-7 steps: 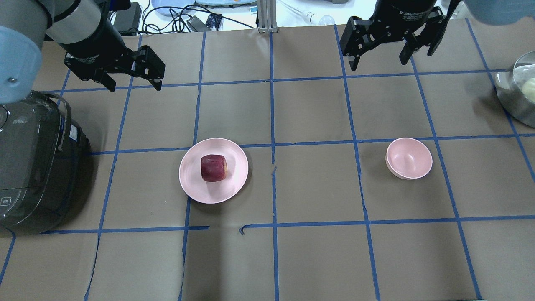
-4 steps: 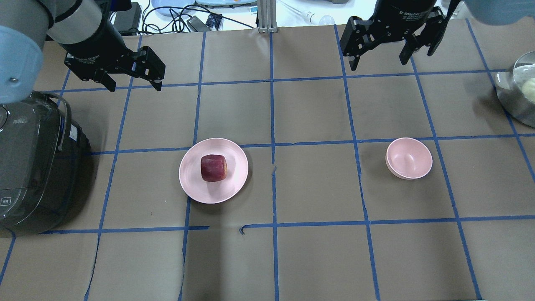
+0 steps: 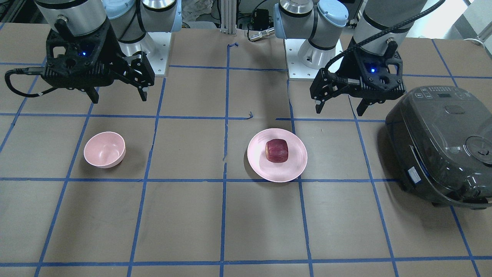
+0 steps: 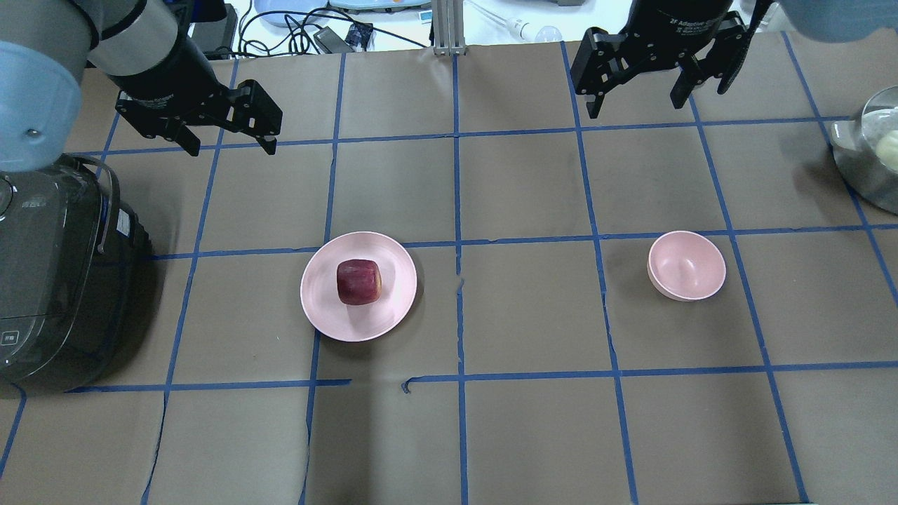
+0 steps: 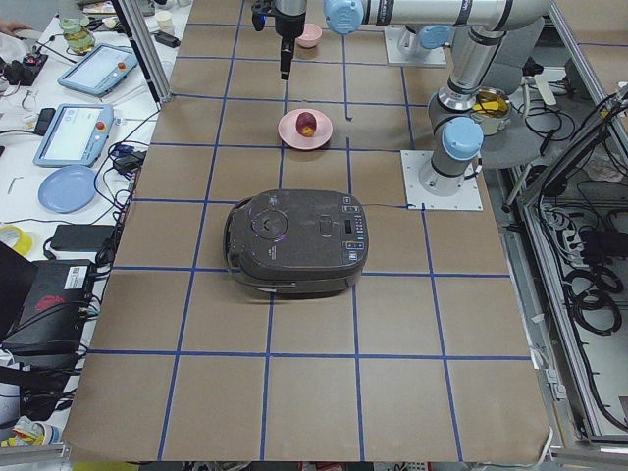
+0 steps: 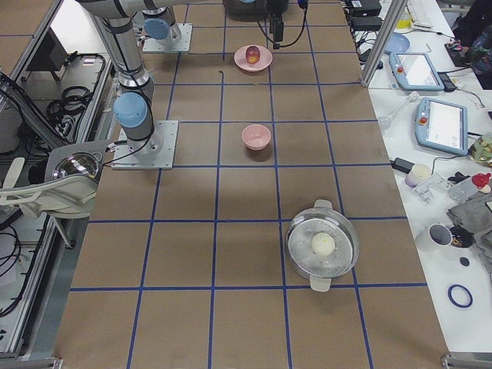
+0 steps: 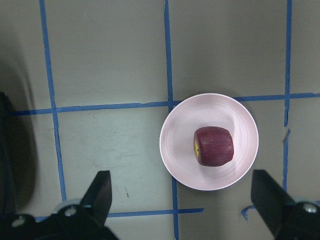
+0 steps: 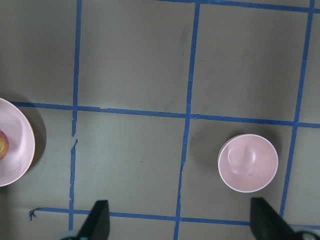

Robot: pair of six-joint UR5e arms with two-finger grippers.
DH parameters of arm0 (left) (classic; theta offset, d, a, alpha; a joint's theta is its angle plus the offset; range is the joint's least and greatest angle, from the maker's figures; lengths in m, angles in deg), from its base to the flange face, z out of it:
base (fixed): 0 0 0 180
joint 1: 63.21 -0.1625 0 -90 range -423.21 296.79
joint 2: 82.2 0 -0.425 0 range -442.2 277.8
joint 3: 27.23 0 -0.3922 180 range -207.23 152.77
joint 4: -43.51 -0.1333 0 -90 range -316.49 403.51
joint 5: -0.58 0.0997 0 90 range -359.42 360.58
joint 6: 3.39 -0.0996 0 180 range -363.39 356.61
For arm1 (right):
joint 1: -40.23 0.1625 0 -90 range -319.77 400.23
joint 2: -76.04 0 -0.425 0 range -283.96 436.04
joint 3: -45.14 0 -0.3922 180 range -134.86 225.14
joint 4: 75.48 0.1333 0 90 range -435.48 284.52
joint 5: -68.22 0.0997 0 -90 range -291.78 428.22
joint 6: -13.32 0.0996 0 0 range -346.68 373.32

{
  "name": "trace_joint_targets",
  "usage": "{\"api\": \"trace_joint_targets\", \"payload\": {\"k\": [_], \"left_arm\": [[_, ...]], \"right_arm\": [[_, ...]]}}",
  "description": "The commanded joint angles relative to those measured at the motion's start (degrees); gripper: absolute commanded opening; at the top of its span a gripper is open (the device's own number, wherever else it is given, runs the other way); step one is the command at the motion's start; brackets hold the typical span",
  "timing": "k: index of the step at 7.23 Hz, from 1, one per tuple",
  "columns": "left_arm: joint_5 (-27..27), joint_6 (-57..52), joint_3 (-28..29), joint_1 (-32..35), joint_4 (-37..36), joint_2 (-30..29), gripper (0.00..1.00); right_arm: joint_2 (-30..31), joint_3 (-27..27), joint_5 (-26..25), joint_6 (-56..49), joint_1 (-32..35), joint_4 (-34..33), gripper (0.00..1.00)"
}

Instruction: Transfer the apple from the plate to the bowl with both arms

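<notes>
On the table [image 4: 526, 182], a brown surface ruled into squares by blue tape lines [image 4: 457, 182], the task's objects lie well apart. The apple [image 4: 358, 282], dark red with a small yellow patch, rests near the middle of the plate [image 4: 330, 308], touching nothing else. The plate lies flat on the robot's left half of the table. The bowl [image 4: 687, 266] stands mouth up on the robot's right half, with about two tape squares of bare table between it and the plate.

The left fingers [image 4: 265, 133] are spread wide apart and grip nothing. They hang high above the table, clear of the plate. From the left wrist view, both tips show at the lower edge, and the plate and apple lie below, between them. The right fingers [image 4: 595, 98] are likewise spread wide and grip nothing. They hang high above the table on the bowl's side. From the right wrist view, the bowl lies below toward one fingertip, and the plate's rim just enters at the opposite edge.

A dark rice cooker [image 4: 56, 280] with its lid down sits on the robot's left, beside the plate but apart from it. A steel pot [image 6: 323, 246] holding a pale round object [image 6: 323, 244] sits on the robot's right.
</notes>
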Motion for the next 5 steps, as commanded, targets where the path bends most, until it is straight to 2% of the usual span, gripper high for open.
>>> {"api": "trace_joint_targets", "payload": {"k": [1,2,3,5], "left_arm": [[0.0,5.1,-2.2,2.2,-0.6,-1.5,1.0],[0.1,9.0,-6.2,5.4,-3.6,-2.6,1.0],[0.4,11.9,-11.2,7.3,-12.8,-4.2,1.0],[0.3,16.3,-20.4,9.8,-24.8,-7.3,1.0]], "right_arm": [[0.0,0.0,0.0,0.0,0.0,0.0,1.0],[0.0,0.0,0.1,0.1,0.0,0.0,1.0],[0.0,0.0,0.1,0.1,0.0,0.0,1.0],[0.0,-0.1,0.1,0.1,0.0,0.0,1.0]]}}
